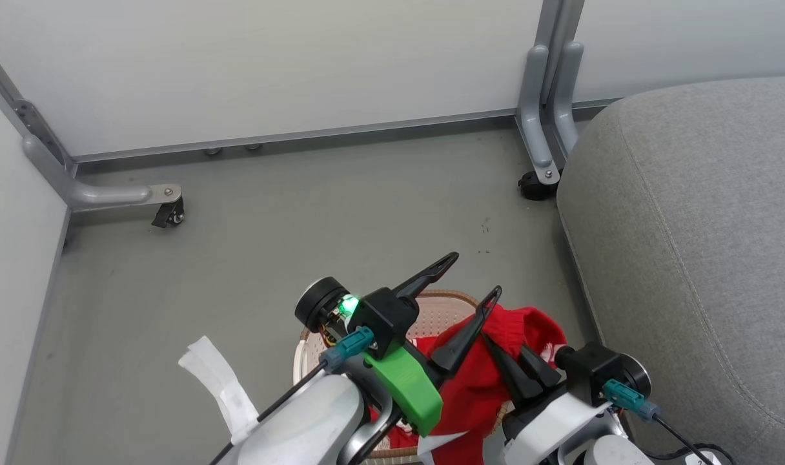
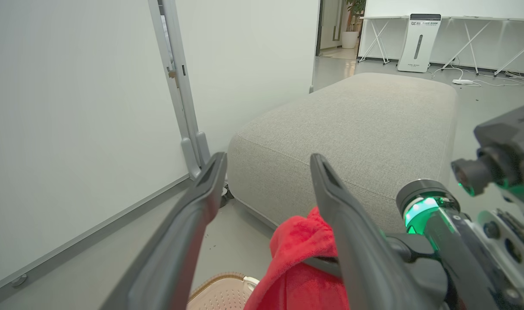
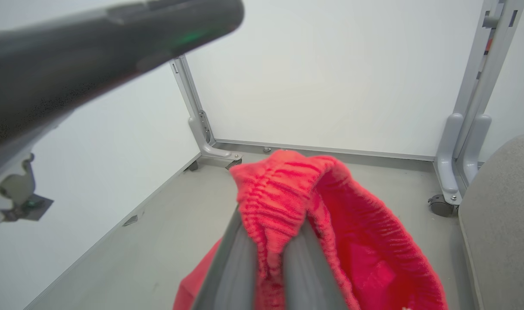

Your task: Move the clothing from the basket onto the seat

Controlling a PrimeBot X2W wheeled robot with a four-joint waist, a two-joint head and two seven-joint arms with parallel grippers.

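Observation:
The clothing (image 1: pixel 528 332) is a red garment lifted above the basket (image 1: pixel 445 298), whose brown rim and perforated wall show behind my arms. My right gripper (image 1: pixel 505 345) is shut on a bunched fold of it; in the right wrist view the clothing (image 3: pixel 283 193) drapes over my right gripper (image 3: pixel 272 234). Just left of the garment, my left gripper (image 1: pixel 475 274) stands open with nothing between its fingers. In the left wrist view my left gripper (image 2: pixel 266 168) frames the clothing (image 2: pixel 296 254), the basket (image 2: pixel 223 295) and the seat (image 2: pixel 352 125). At the right lies the grey seat (image 1: pixel 689 226).
White partition panels on grey wheeled feet (image 1: pixel 166 210) (image 1: pixel 538 181) close off the back and left of the grey floor. A white strip (image 1: pixel 215 381) hangs by my left forearm. Beyond the seat stand a white unit (image 2: pixel 417 41) and trestle tables.

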